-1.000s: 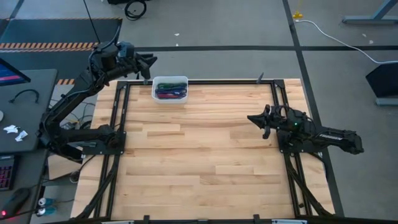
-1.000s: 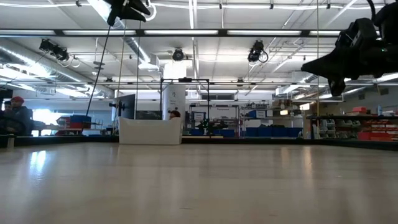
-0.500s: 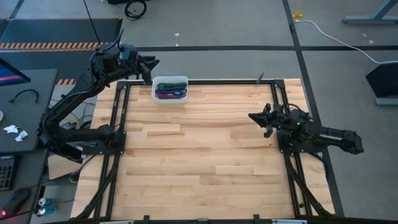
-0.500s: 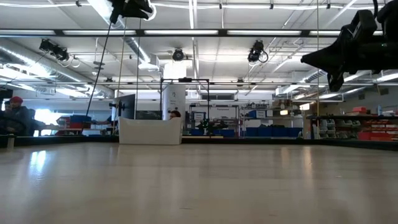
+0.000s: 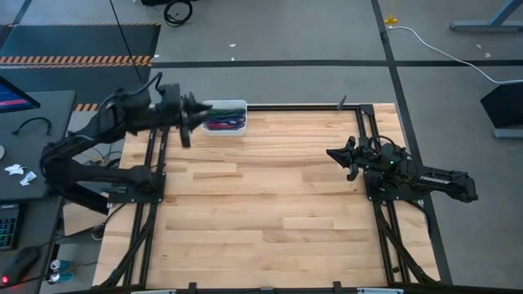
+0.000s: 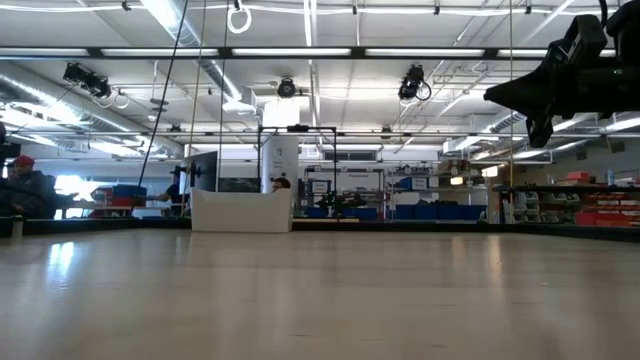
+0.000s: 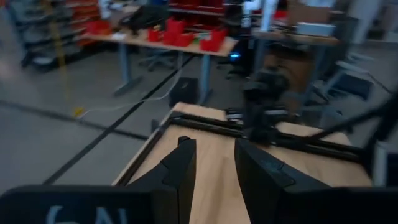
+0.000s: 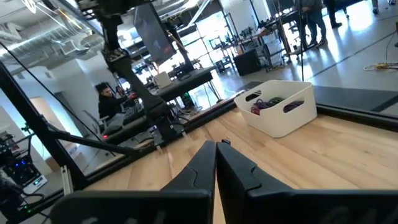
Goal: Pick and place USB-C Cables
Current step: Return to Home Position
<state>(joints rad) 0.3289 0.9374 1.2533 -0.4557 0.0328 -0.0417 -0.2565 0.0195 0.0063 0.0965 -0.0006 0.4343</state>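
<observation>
USB-C Cables point(image 5: 222, 123) sit in white bin point(image 5: 245, 118), eleven o'clock. Left gripper point(image 5: 189, 122), narrowly parted, empty, has swung back beside it; right gripper point(image 5: 333, 154), three o'clock, closed. Placing looks done.

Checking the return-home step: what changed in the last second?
The left gripper, empty and open, pulled back from beyond the far edge of the table to beside the white bin, and left the low view. Nothing was grasped or released. The right gripper, shut, the bin and its USB-C cables stayed put.
</observation>
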